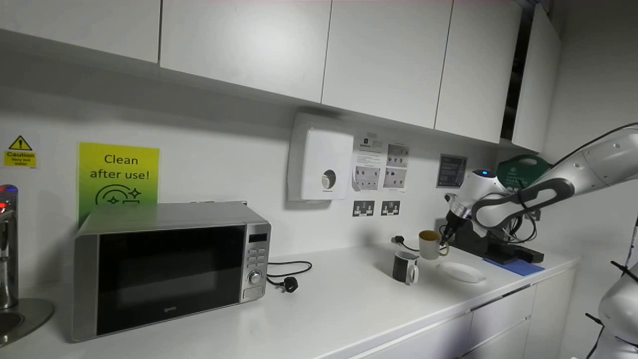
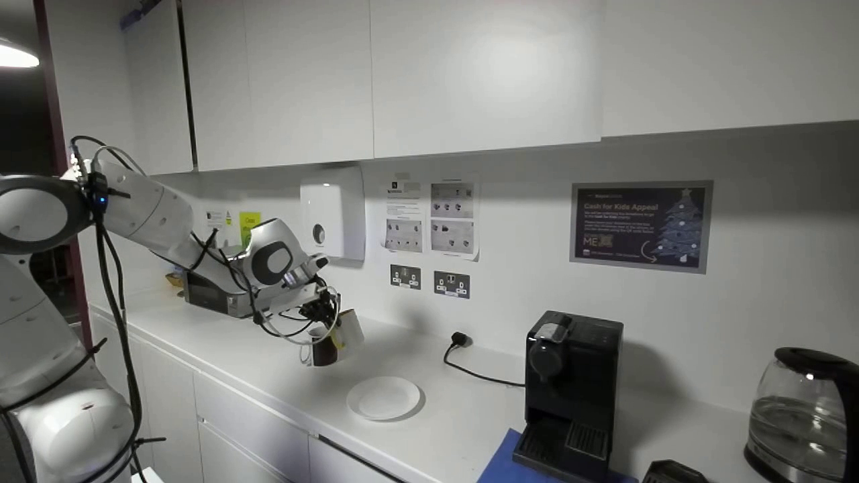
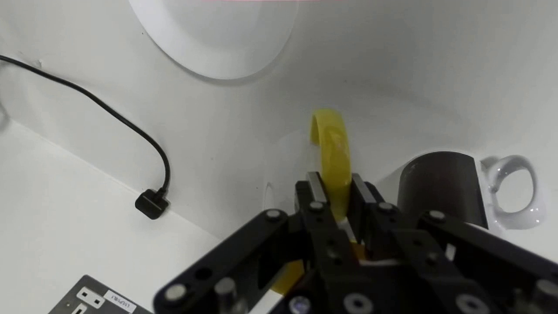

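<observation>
OPERATOR: State the legible markings, starting from the left.

TECHNICIAN: In an exterior view, a yellow wall label (image 1: 20,151) reads "Caution" and, in smaller type, "Very hot water". To its right, a yellow-green sign (image 1: 118,173) reads "Clean after use!" The microwave (image 1: 172,279) carries a brand mark low on its front, too blurred to confirm.

OPERATOR: Proceed to the right.

TECHNICIAN: A white dispenser (image 1: 326,149) is followed by printed sheets (image 1: 368,159); their text is too small to read. Lower and farther right, a black-and-white mug (image 1: 403,267) stands on the counter (image 1: 329,299).

OPERATOR: Specify the next item and the hand's condition.

TECHNICIAN: The white mug (image 1: 428,247) has a pale body, a yellow handle (image 3: 335,148) and an ochre interior. Position: just beside the black-and-white mug, to its right and farther back. It is tilted; its base is clear of the counter. The gripper (image 3: 338,189) is closed, clamped on both sides of the yellow handle.

OPERATOR: List the remaining items.

TECHNICIAN: A dark poster (image 2: 641,227) is headed "Cash for Kids Appeal", readable in an exterior view. A white plate (image 1: 461,272) lies near both mugs. Farther right, a green case (image 1: 518,164) bears faint white lettering, partly covered by the arm (image 1: 563,192).
</observation>
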You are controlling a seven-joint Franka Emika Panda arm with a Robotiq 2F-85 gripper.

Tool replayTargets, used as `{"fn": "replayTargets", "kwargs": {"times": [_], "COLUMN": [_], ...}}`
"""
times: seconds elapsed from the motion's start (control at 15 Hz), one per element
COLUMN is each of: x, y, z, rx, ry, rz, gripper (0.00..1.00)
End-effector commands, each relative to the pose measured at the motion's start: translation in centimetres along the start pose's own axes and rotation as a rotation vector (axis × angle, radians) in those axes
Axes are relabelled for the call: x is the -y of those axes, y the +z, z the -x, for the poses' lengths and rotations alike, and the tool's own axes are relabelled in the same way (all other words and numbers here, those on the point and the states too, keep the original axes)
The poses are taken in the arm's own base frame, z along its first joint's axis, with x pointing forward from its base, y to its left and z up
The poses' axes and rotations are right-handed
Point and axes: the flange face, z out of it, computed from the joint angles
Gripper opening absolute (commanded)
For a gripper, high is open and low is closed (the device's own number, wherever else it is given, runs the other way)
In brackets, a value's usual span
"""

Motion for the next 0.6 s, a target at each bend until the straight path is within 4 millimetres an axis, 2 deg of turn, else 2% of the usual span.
{"fn": "replayTargets", "kwargs": {"times": [0.0,0.53], "x": [-0.2,0.5], "y": [-0.9,0.3], "z": [-2.0,-4.7], "rx": [-0.018,-0.022], "ry": [-0.068,-0.162], "rz": [0.048,0.087], "gripper": [0.05,0.05]}}
